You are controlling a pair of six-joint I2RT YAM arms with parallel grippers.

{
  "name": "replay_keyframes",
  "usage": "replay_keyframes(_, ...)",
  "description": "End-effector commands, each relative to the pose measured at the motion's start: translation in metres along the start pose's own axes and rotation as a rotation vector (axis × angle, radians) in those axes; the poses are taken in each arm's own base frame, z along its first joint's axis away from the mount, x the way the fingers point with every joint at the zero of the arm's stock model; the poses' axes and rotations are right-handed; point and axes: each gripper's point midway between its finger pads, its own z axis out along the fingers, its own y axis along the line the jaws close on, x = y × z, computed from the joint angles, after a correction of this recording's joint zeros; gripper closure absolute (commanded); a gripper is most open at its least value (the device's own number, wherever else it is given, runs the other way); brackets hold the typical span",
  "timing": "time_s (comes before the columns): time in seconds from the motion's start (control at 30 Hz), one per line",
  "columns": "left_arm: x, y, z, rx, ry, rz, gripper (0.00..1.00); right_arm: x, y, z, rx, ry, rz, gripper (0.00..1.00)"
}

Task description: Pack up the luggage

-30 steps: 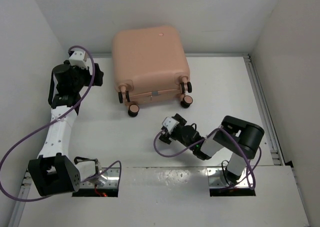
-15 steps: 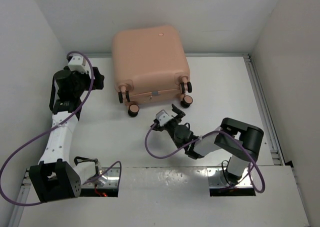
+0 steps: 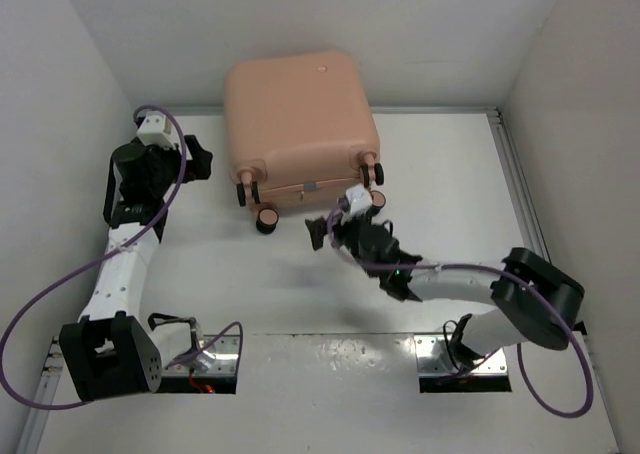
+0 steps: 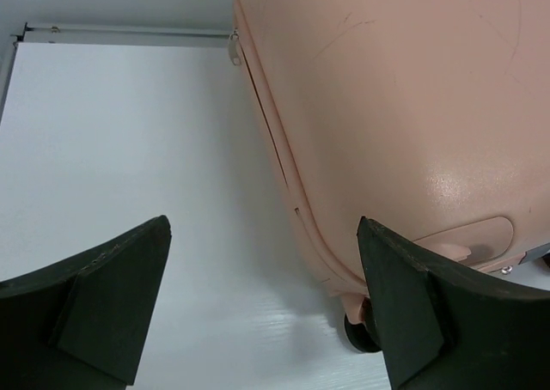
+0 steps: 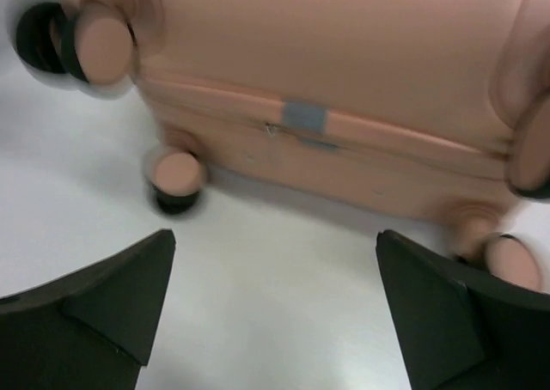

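The luggage (image 3: pixel 298 114) is a large salmon-pink hard-shell suitcase, closed, at the back middle of the table with its dark wheels toward me. It fills the right part of the left wrist view (image 4: pixel 395 124) and the upper part of the right wrist view (image 5: pixel 344 72). My left gripper (image 3: pixel 200 160) is open and empty just left of its side seam. My right gripper (image 3: pixel 342 226) is open and empty, just in front of the wheeled edge, near a grey patch (image 5: pixel 302 115) on the seam. The lining is hidden.
White walls close in the table at the left, back and right. A metal rail (image 3: pixel 525 214) runs along the right edge. Purple cables (image 3: pixel 60 274) trail from both arms. The arm bases (image 3: pixel 100 354) stand at the near edge.
My right arm has stretched forward from the near right, bringing its gripper up to the suitcase's wheeled edge. My left gripper has barely moved.
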Motion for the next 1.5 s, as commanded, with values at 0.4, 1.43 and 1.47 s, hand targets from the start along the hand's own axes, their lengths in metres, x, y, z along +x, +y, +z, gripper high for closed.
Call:
replay_keyframes(0.4,0.012,-0.018,0.005,0.052,0.036,-0.035,0.05,0.039,-0.012,-0.015,-0.137,0.236,0.378,0.00)
replay_keyframes(1.43,0.025,-0.040,-0.017,0.061,0.051,-0.073,0.05,0.020,0.014,0.080,-0.036,-0.116,0.357,0.36)
replay_keyframes(1.47,0.027,-0.038,-0.015,0.050,0.058,-0.075,0.05,0.015,0.016,0.084,-0.036,-0.131,0.368,0.36)
